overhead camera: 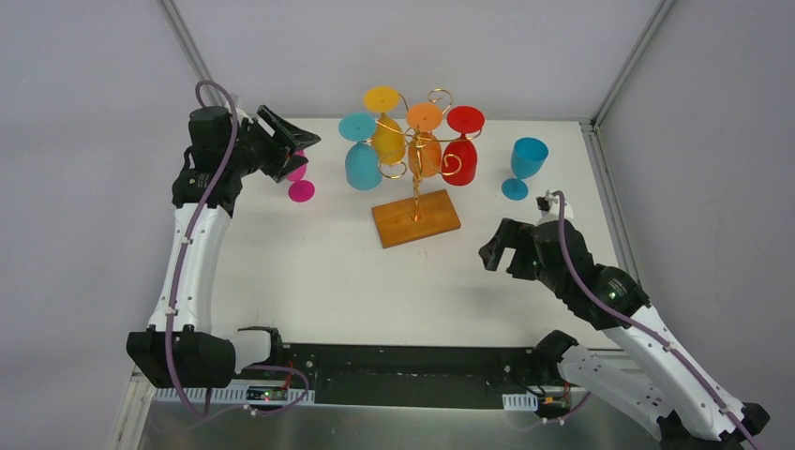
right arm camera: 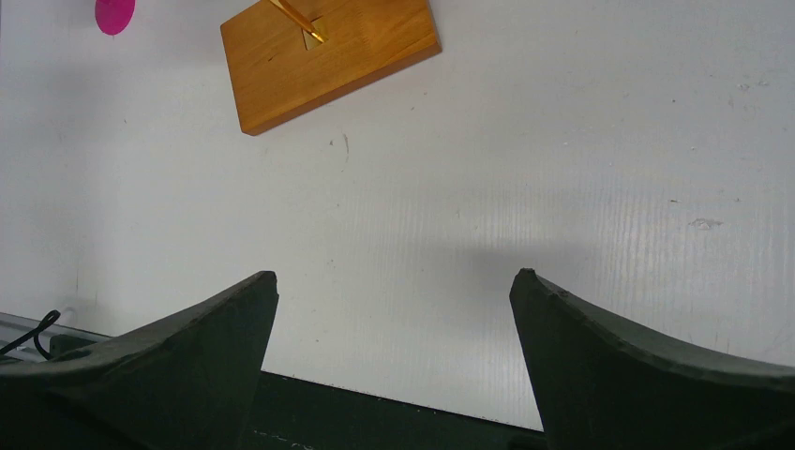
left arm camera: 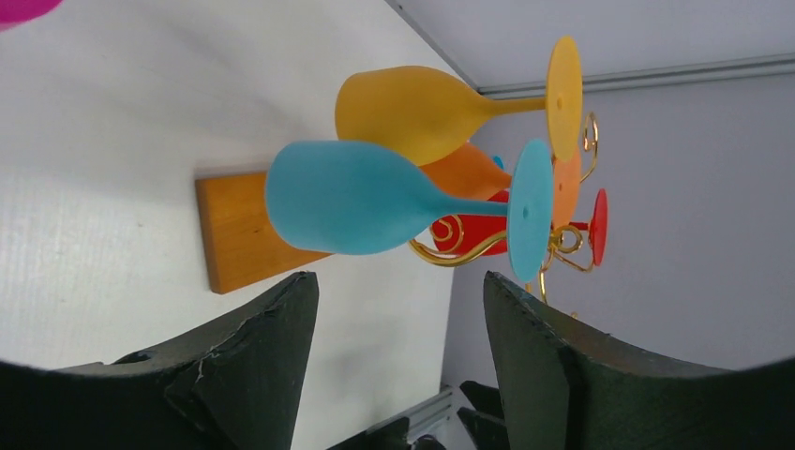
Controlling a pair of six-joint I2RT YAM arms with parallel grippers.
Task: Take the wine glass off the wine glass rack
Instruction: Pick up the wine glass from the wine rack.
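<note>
Wine glass rack [overhead camera: 415, 218] mid-table; left gripper [overhead camera: 302, 157] to its left, jaws apart, empty; right gripper [overhead camera: 495, 246] near-right, jaws wide, empty.

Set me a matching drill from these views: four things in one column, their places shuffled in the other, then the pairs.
1 red glass
2 pink glass
3 yellow glass
4 right gripper

A standing on the table by the left gripper
B hanging upside down at the wine glass rack's right end
C open, over bare table
D hanging upside down beside the light blue glass

Pairs: 1-B, 2-A, 3-D, 4-C.
</note>
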